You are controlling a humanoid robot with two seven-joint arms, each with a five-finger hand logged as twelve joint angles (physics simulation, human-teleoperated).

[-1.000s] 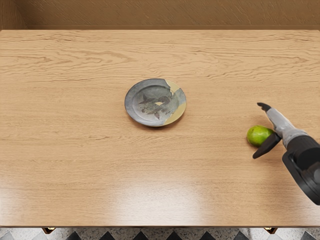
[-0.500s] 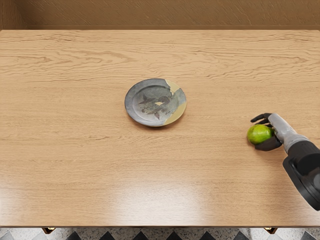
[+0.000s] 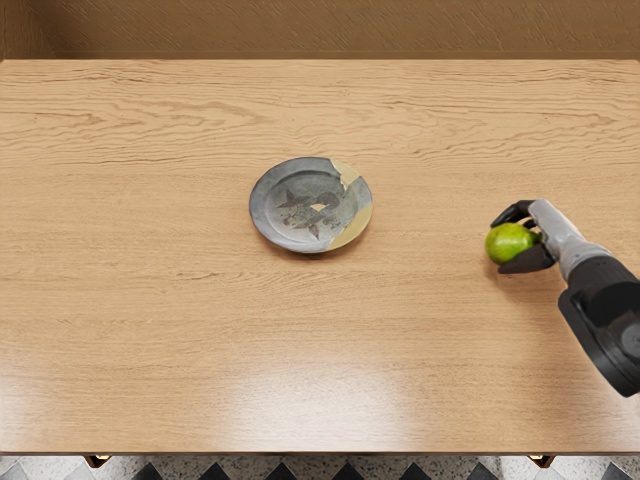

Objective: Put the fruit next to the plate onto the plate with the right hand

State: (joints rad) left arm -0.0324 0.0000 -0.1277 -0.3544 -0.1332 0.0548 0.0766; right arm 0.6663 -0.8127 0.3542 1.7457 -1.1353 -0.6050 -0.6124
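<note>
Wood-grain counter fills nearly the whole head view. Brown wall runs behind its far edge, and a thin strip of black-and-white checkered floor shows under the near edge.

Right hand is at the right side of the counter, about mid-depth, and is clamped on the fruit. Dark fingers curl over the fruit's top and far side. Another dark digit wraps under the near side, so the fruit is pinched between them.

Fruit is small, round, glossy and yellow-green. It bulges out of the hand toward the left. Cannot tell whether its underside touches the counter or rides just above it.

Behind the fingers a light grey wrist section slants back to the lower right. It joins the bulky black forearm, which comes in from the right edge and is cropped by it.

Plate lies well apart to the left of the hand, near the counter's centre and a little farther back. It is round and flat on the wood. It is dark blue-grey with a blotchy darker pattern in the middle and a pale yellowish patch along its right rim.

Fruit is off the plate, with bare wood between the two. Soft bright glare sits on the near part of the counter, below the plate.
</note>
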